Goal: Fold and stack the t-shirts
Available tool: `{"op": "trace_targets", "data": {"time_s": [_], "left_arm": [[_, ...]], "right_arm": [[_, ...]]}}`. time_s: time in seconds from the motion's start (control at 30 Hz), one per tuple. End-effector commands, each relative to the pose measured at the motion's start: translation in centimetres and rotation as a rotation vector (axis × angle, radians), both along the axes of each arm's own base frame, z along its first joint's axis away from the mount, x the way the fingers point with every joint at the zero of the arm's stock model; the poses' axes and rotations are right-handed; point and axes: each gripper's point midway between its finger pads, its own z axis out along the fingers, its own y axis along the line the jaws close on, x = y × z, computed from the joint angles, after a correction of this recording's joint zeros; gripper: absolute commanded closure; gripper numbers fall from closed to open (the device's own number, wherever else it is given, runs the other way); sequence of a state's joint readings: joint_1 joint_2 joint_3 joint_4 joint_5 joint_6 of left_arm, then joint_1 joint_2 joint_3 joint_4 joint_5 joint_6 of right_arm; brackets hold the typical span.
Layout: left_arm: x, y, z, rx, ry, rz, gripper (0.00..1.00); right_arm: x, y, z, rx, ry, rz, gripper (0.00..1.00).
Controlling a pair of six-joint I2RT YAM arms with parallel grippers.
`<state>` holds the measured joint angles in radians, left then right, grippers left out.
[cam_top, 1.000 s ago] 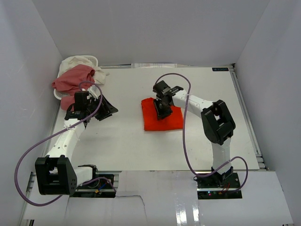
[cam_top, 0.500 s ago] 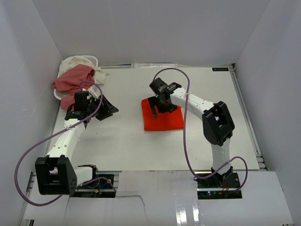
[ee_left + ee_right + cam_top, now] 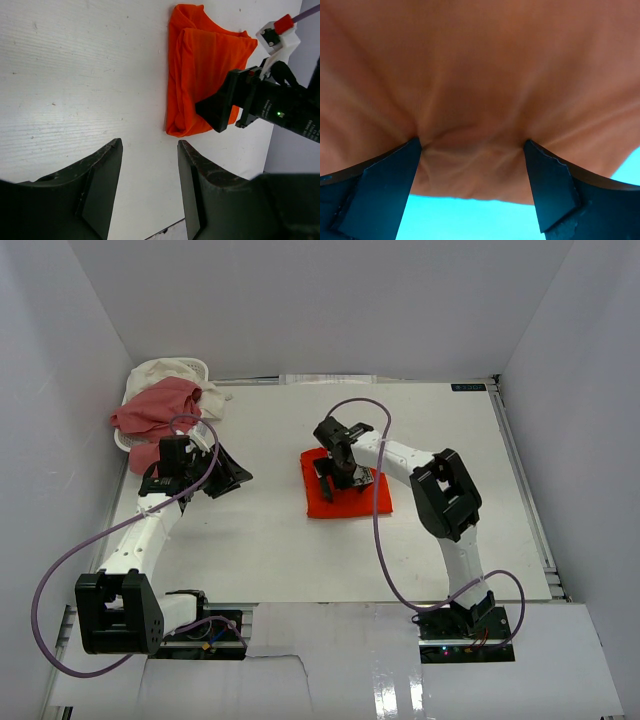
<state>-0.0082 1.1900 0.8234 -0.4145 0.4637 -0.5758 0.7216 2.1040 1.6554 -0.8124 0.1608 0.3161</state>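
The orange-red t-shirt (image 3: 352, 496) lies folded into a small rectangle mid-table; it also shows in the left wrist view as the orange-red t-shirt (image 3: 200, 65). My right gripper (image 3: 335, 472) points down onto its left half, jaws wide open. In the right wrist view both fingertips (image 3: 385, 180) press into the orange fabric (image 3: 480, 75), which puckers between them. My left gripper (image 3: 225, 475) hovers open over bare table to the left of that shirt, nothing between its fingers (image 3: 102, 190). The dusty pink t-shirt (image 3: 155, 408) and the cream-white t-shirt (image 3: 170, 370) lie crumpled at the back left.
A small white plastic basket (image 3: 122, 442) holds the pink and cream shirts in the back left corner. White walls close in the table (image 3: 270, 540) on the left, back and right. Purple cables loop from both arms.
My right gripper has opened wide and shifted left and down onto the orange-red shirt's left half, its arm folding closer in. The left arm has stayed put.
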Motion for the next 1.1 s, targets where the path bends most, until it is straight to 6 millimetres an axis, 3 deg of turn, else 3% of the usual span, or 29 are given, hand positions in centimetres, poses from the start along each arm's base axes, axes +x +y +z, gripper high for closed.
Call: {"op": "trace_targets", "data": {"time_s": [0.0, 0.23, 0.33, 0.6, 0.73, 0.9, 1.0, 1.07], "left_arm": [[-0.1, 0.0, 0.4, -0.005, -0.029, -0.011, 0.41], [-0.2, 0.1, 0.0, 0.003, -0.025, -0.014, 0.41], [-0.2, 0.0, 0.0, 0.001, -0.021, -0.018, 0.41], [-0.4, -0.1, 0.0, -0.004, -0.025, -0.025, 0.41], [-0.3, -0.3, 0.1, -0.011, -0.026, -0.035, 0.41], [-0.4, -0.5, 0.0, -0.021, -0.022, -0.052, 0.41], [-0.3, -0.6, -0.2, -0.023, -0.014, -0.063, 0.41], [-0.2, -0.8, -0.3, -0.028, -0.008, -0.078, 0.41]], "right_arm": [[0.5, 0.9, -0.3, 0.041, 0.019, -0.008, 0.1], [2.1, -0.8, -2.7, 0.069, 0.071, -0.038, 0.1], [3.1, -2.8, -3.7, 0.055, 0.085, -0.058, 0.1], [6.9, -10.6, -4.8, -0.015, 0.075, -0.128, 0.1], [10.3, -15.3, -4.0, -0.044, 0.02, -0.184, 0.1], [14.0, -18.9, -3.7, -0.061, -0.026, -0.202, 0.1], [16.1, -22.2, -4.4, -0.091, -0.031, -0.207, 0.1], [18.3, -23.1, -3.5, -0.06, -0.074, -0.188, 0.1]]}}
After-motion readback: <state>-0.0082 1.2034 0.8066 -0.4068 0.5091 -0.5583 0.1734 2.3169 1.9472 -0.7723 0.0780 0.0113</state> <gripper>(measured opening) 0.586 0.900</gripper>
